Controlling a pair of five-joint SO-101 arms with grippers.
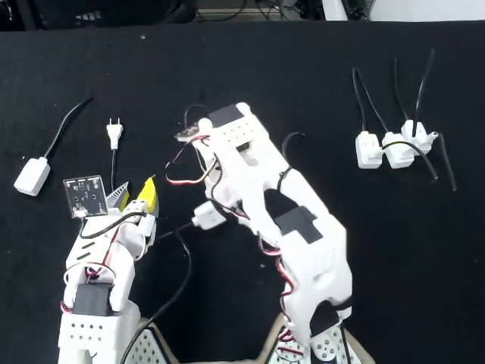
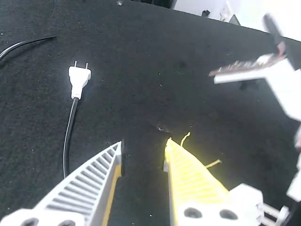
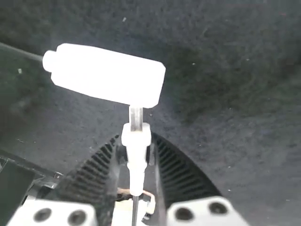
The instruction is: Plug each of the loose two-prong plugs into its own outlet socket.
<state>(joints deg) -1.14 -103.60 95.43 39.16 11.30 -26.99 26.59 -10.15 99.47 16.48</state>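
Observation:
A loose white two-prong plug point(image 1: 114, 133) point(image 2: 78, 80) with a black cable lies on the black table, ahead of my left gripper point(image 1: 136, 196) point(image 2: 143, 148). That gripper is open with nothing between its grey and yellow fingers. My right gripper point(image 3: 136, 143) is shut on another white plug point(image 3: 136, 141). Its prongs meet a white outlet socket point(image 3: 106, 75) point(image 1: 208, 216) near the table's middle; how deep they sit I cannot tell. One more free socket point(image 1: 31, 176) with a cable lies at the far left.
Three white sockets point(image 1: 394, 148) with black cables stand in a row at the back right. A black cable point(image 1: 178, 280) loops between the two arm bases. The right arm point(image 1: 273, 205) point(image 2: 282, 80) spans the table's middle.

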